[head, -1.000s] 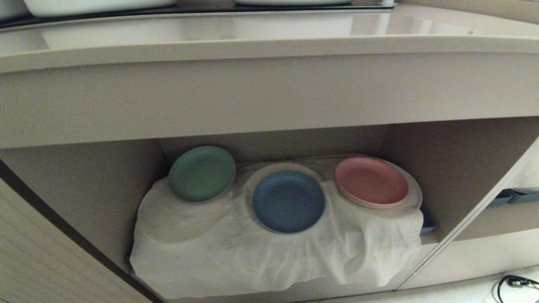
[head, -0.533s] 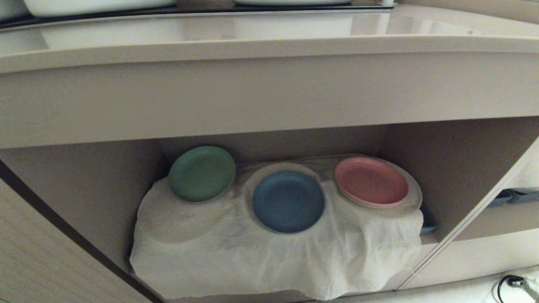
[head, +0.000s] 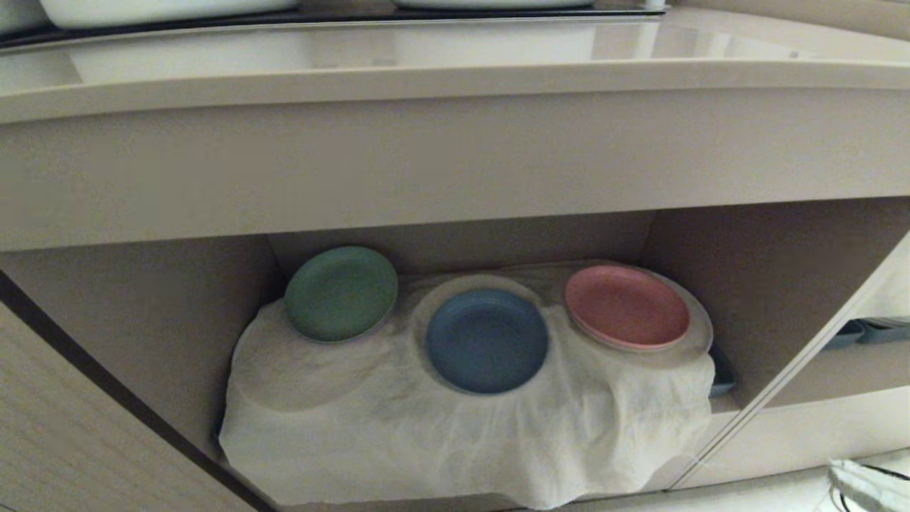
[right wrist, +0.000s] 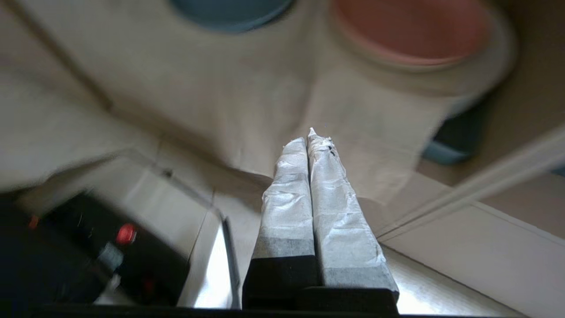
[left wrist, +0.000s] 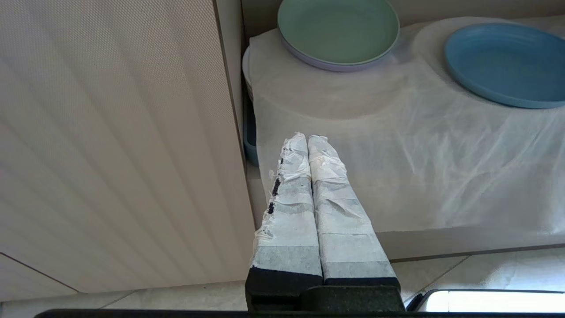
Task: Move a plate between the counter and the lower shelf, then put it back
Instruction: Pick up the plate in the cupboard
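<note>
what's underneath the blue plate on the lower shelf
The blue plate sits on a wrinkled white cloth covering the lower shelf. The cloth forms a round raised bump beneath it; whatever makes that bump is covered and can't be seen.

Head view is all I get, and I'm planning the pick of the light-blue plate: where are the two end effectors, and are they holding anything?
Observer: The left end effector is shut and empty, low in front of the left part of the white cloth, beside the cabinet door.
Operator: And the right?
Observer: The right end effector is shut and empty too, low and out past the right end of the cloth, aimed between the light-blue plate and the pink plate.
Operator: Anything under the green plate?
Observer: Yes, the green plate sits on a lilac plate whose rim shows beneath it.
</note>
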